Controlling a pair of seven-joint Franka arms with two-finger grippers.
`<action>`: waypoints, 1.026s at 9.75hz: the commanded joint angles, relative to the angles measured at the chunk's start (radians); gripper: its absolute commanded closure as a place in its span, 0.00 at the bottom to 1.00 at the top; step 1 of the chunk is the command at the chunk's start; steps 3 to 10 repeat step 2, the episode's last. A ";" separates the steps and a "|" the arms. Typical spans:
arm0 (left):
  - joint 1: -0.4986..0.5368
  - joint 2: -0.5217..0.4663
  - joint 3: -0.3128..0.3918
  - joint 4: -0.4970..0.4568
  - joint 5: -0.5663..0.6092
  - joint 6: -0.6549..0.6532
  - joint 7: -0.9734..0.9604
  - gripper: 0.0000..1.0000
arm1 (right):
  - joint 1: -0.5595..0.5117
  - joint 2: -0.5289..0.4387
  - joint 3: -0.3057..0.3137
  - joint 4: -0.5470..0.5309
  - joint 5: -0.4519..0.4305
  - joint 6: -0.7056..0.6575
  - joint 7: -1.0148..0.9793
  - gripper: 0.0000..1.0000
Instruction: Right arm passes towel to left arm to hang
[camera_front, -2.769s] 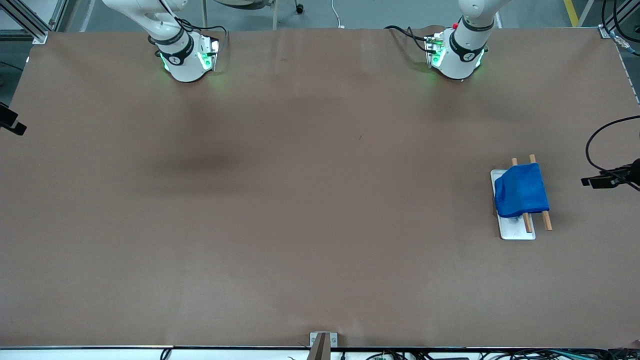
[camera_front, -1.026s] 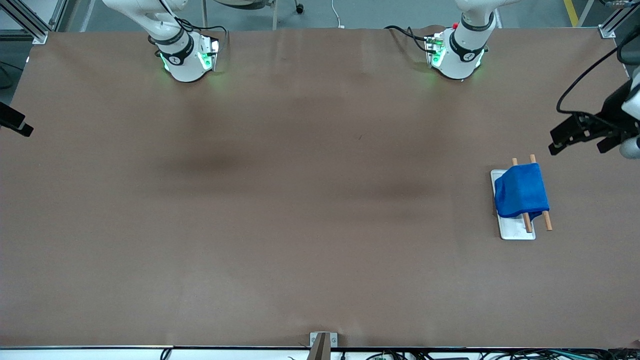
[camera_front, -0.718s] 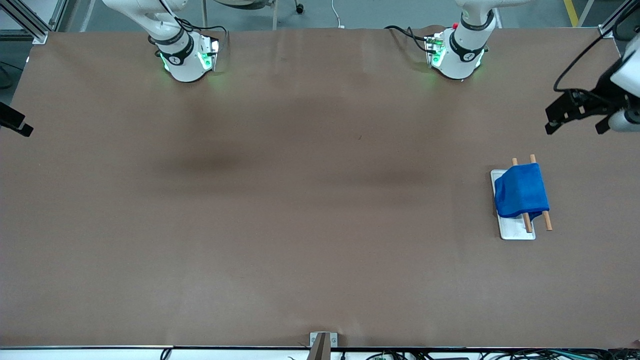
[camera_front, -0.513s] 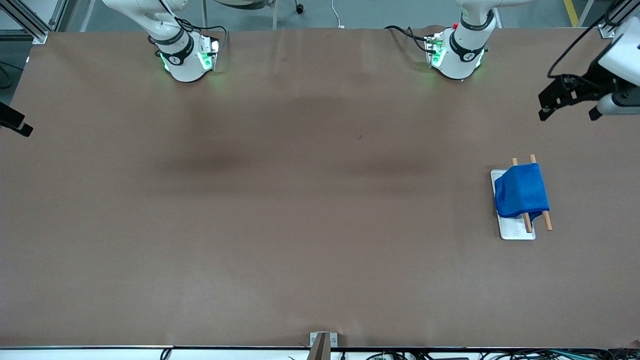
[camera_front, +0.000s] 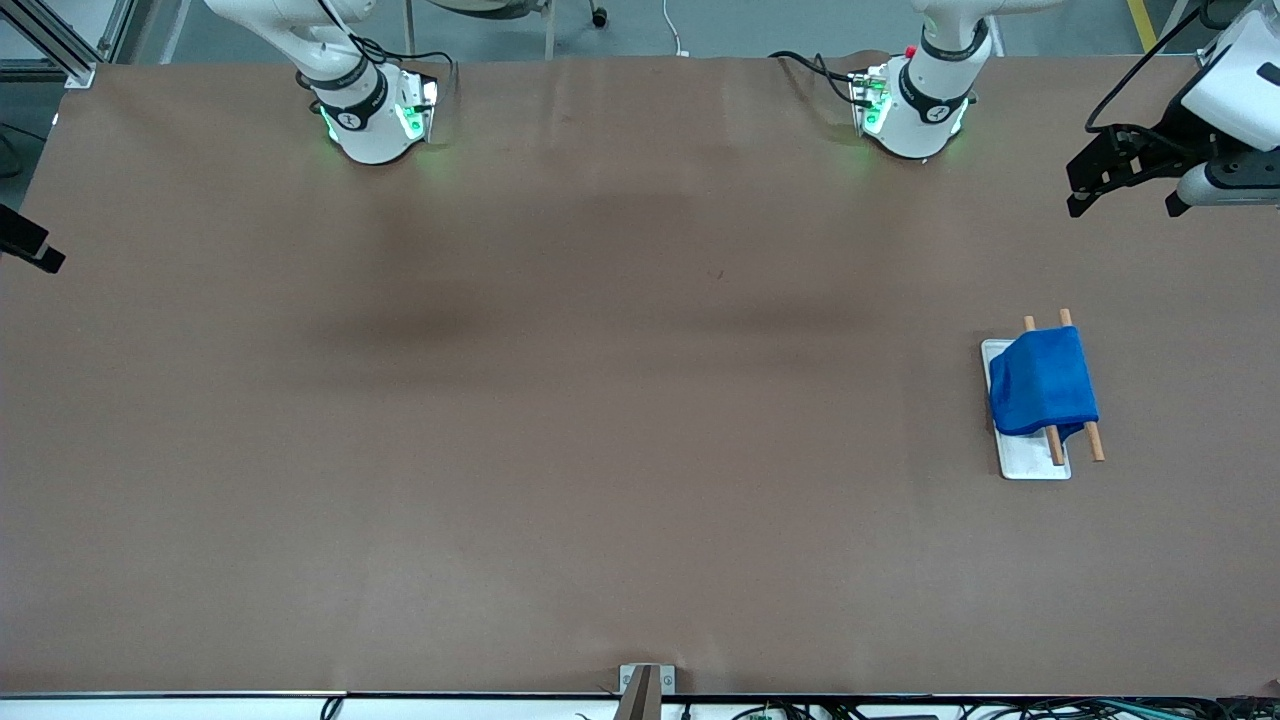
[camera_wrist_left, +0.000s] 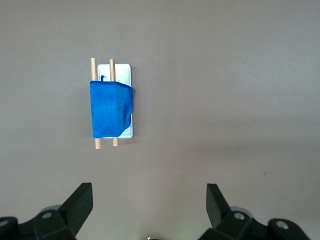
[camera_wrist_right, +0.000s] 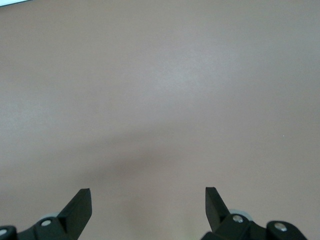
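The bright blue towel (camera_front: 1042, 382) hangs draped over two wooden rods (camera_front: 1092, 440) on a white base (camera_front: 1035, 462), toward the left arm's end of the table. The left wrist view shows the towel (camera_wrist_left: 110, 109), the rods (camera_wrist_left: 93, 67) and the base (camera_wrist_left: 122, 70). My left gripper (camera_front: 1122, 205) is open and empty, up over the table at the left arm's end, apart from the towel; its fingers (camera_wrist_left: 80, 202) frame bare table. My right gripper (camera_front: 30, 245) shows only partly at the right arm's end; in the right wrist view it (camera_wrist_right: 148, 200) is open and empty over bare table.
The brown table (camera_front: 620, 400) carries only the rack with the towel. The right arm's base (camera_front: 370, 115) and the left arm's base (camera_front: 915, 105) stand along the table's edge. A small metal bracket (camera_front: 645, 685) sits at the edge nearest the front camera.
My left gripper has risen and swung away from the towel rack toward the arms' bases, still open. The towel stays on the rods. The right arm waits unmoved.
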 joint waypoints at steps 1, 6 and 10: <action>-0.004 0.024 0.002 0.001 -0.016 -0.023 0.012 0.00 | -0.006 -0.006 0.003 0.001 0.010 -0.005 0.011 0.00; -0.001 0.026 0.001 0.002 -0.016 -0.026 0.012 0.00 | -0.006 -0.004 0.003 0.002 0.012 -0.004 0.011 0.00; -0.001 0.026 0.001 0.002 -0.016 -0.026 0.012 0.00 | -0.006 -0.004 0.003 0.002 0.012 -0.004 0.011 0.00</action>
